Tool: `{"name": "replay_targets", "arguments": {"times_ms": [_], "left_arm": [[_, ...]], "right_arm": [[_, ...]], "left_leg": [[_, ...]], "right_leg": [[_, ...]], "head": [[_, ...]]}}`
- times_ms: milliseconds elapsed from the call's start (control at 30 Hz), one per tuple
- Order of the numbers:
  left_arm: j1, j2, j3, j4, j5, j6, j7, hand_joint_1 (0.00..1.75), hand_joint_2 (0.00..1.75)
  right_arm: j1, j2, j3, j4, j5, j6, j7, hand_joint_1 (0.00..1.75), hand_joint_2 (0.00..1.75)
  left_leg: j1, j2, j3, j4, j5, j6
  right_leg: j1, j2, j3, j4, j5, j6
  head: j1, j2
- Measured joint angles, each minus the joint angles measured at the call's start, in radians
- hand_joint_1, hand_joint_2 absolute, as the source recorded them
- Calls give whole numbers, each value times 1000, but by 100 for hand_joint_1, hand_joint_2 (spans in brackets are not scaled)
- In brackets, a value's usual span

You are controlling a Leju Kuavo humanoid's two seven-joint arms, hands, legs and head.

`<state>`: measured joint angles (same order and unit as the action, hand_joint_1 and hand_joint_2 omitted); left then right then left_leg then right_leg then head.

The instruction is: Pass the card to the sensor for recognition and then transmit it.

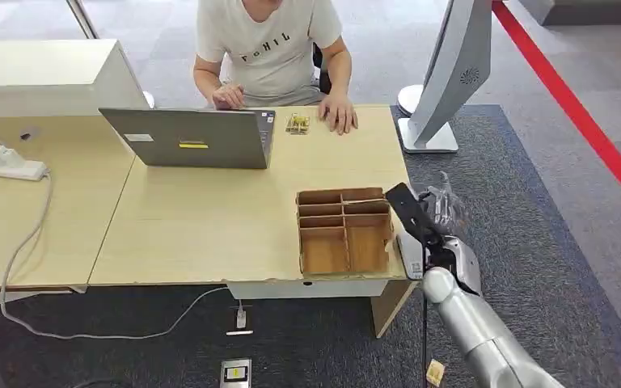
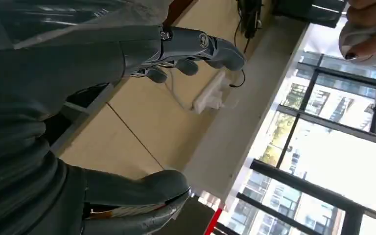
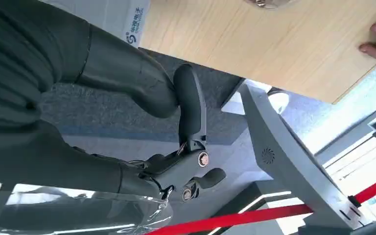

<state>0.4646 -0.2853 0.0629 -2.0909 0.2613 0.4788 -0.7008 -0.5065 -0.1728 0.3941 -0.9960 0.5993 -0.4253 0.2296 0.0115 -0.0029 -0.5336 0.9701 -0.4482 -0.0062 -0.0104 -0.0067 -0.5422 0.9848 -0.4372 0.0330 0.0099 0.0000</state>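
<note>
A white sensor (image 1: 411, 260) with a small printed code lies at the table's right edge, jutting over it. In the right wrist view the sensor (image 3: 108, 18) shows blue lettering. My right hand (image 1: 437, 214) hovers just right of the table edge, above and beside the sensor. Its fingers (image 3: 192, 112) are partly bent and I see nothing between them and the thumb. My left hand (image 2: 54, 88) has its fingers spread away from the thumb and holds nothing. A grey-white upright device (image 1: 453, 73) with a round grille (image 3: 267, 155) stands on the floor past the table's far right corner.
A compartmented wooden box (image 1: 344, 230) sits left of my right hand. A person (image 1: 267, 48) sits at the far side with both hands on the table (image 1: 210, 226), next to a laptop (image 1: 194, 137) and a small yellowish object (image 1: 297, 123). A power strip (image 1: 4, 166) lies far left.
</note>
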Motion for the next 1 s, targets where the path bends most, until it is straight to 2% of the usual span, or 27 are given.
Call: {"name": "replay_targets", "arguments": {"times_ms": [67, 100, 133, 200, 467, 1000], "left_arm": [[0, 1, -2, 0, -10, 11, 0, 0, 175], [1, 1, -4, 0, -13, 16, 0, 0, 175], [2, 2, -7, 0, -15, 20, 0, 0, 175], [3, 3, -13, 0, -18, 23, 0, 0, 175], [15, 4, -25, -3, -30, 50, 0, 0, 175], [22, 5, -28, -3, -25, 39, 0, 0, 175]], "right_arm": [[0, 1, 0, 11, 5, 0, -13, 145, 175], [0, 3, 0, 15, 6, 0, -19, 134, 175], [0, 6, 1, 19, 7, 0, -23, 101, 175], [0, 10, 2, 27, 8, 0, -27, 3, 175], [-8, 31, 4, 57, 8, -4, -58, 0, 175], [-10, 54, 5, 48, -21, -4, -70, 0, 175]], "left_leg": [[0, 0, 0, 0, 0, 0], [0, 0, 0, 0, 0, 0], [0, 0, 0, 0, 0, 0], [0, 0, 0, 0, 0, 0], [0, 0, 0, 0, 0, 0], [0, 0, 0, 0, 0, 0]], "right_leg": [[0, 0, 0, 0, 0, 0], [0, 0, 0, 0, 0, 0], [0, 0, 0, 0, 0, 0], [0, 0, 0, 0, 0, 0], [0, 0, 1, 0, 0, 0], [0, 0, 1, 0, 0, 0]], "head": [[0, 0], [0, 0], [0, 0], [0, 0], [0, 0], [0, 0]]}}
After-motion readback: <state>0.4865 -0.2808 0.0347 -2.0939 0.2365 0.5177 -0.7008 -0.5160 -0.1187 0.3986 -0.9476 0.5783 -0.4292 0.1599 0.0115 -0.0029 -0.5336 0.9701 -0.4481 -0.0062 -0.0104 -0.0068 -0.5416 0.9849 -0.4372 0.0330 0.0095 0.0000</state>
